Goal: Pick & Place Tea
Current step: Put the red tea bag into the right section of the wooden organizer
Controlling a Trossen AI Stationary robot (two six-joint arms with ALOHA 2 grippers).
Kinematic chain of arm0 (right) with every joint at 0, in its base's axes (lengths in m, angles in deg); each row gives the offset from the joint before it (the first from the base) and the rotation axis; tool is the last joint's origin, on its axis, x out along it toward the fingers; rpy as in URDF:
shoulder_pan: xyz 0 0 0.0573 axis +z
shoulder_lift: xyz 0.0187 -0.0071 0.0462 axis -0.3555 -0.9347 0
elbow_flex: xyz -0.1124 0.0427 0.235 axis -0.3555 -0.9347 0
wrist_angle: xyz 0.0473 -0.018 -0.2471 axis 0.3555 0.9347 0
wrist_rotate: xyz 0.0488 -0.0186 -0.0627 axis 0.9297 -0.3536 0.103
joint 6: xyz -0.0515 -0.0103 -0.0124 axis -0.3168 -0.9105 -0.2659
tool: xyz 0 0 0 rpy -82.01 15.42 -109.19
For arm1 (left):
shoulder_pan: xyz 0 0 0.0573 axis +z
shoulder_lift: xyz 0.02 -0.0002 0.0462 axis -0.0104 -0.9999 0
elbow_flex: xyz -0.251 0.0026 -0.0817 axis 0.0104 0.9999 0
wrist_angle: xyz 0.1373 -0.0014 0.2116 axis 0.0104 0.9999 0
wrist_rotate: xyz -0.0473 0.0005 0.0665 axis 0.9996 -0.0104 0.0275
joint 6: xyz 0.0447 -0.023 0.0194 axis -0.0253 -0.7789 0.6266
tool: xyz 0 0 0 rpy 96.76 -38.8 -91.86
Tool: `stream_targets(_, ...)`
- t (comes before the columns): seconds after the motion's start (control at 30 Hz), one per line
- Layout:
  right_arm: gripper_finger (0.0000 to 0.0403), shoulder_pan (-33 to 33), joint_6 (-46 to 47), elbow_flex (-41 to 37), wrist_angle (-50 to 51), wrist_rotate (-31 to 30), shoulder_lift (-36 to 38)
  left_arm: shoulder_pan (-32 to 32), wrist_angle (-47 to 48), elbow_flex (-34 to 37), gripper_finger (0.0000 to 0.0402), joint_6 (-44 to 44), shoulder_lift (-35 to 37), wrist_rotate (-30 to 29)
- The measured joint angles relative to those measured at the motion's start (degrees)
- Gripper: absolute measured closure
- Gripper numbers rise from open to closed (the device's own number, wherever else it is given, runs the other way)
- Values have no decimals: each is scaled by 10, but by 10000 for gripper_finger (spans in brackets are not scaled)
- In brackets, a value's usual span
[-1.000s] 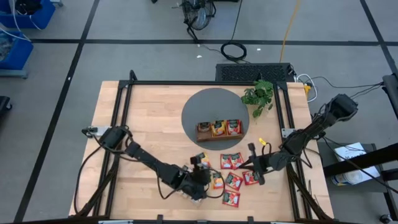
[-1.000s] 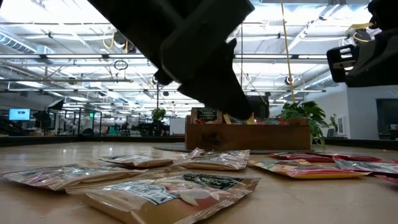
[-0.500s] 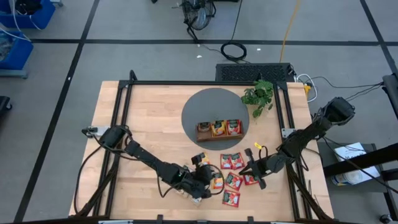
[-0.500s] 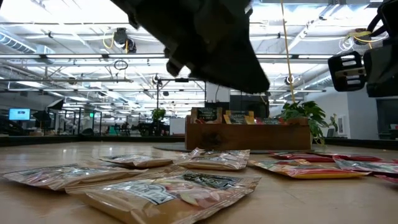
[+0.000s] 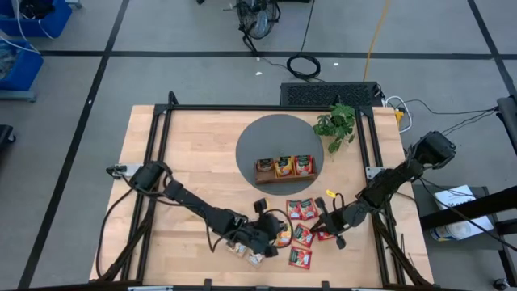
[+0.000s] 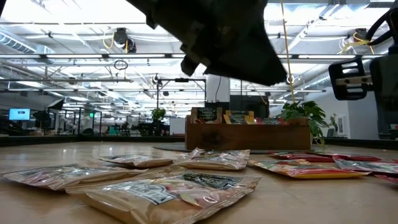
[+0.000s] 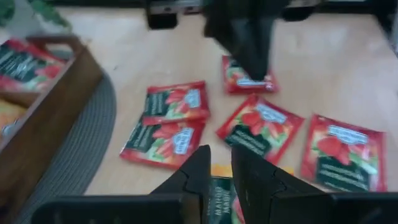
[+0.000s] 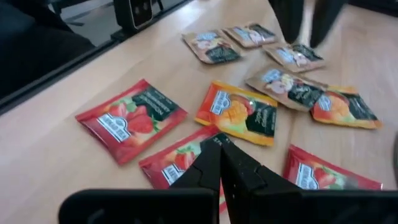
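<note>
Several tea packets lie flat on the wood table near its front edge. They are red, orange-yellow and beige. More packets stand in the brown tray on a round grey mat. My left gripper hovers above the orange-yellow packet, its fingers a narrow gap apart and empty. My right gripper is shut and empty, hovering over the red packets at the right of the group. The low view shows the left gripper well above the packets.
A green plant stands at the mat's far right. A black frame runs round the table top. The two arms face each other across the packets; the right arm shows in the left wrist view. Bare wood lies at the left.
My left gripper has stayed in about the same place over the packets. My right gripper has gone a little toward the table's near edge. The packets have stayed where they were.
</note>
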Motion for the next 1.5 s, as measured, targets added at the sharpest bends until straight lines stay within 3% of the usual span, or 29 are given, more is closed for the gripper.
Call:
stream_targets(0.27, 399, 0, 34, 12, -24, 0, 0, 3, -36, 0, 332, 99, 0, -36)
stream_targets(0.4, 399, 0, 34, 12, -15, 0, 0, 9, -40, 0, 332, 74, 6, -71)
stream_targets(0.6, 399, 0, 40, 12, 12, 2, 0, 28, -36, 0, 332, 29, 11, -68)
stream_targets(0.93, 399, -7, 44, 12, 40, -11, 0, 85, -28, 0, 332, -146, 2, 101)
stream_targets(1.13, 399, -7, 58, 22, 28, -58, -23, 88, -80, 0, 312, -116, -8, 122)
stream_targets(1.27, 399, -6, 83, 63, 148, -66, -11, 82, -83, 0, 264, -119, -10, 141)
stream_targets(1.4, 399, -6, 148, 108, 336, -126, 14, 83, -58, 0, 208, -135, -10, 146)
stream_targets(1.5, 399, -6, 188, 110, 382, -158, 16, 89, -48, 0, 177, -154, -10, 146)
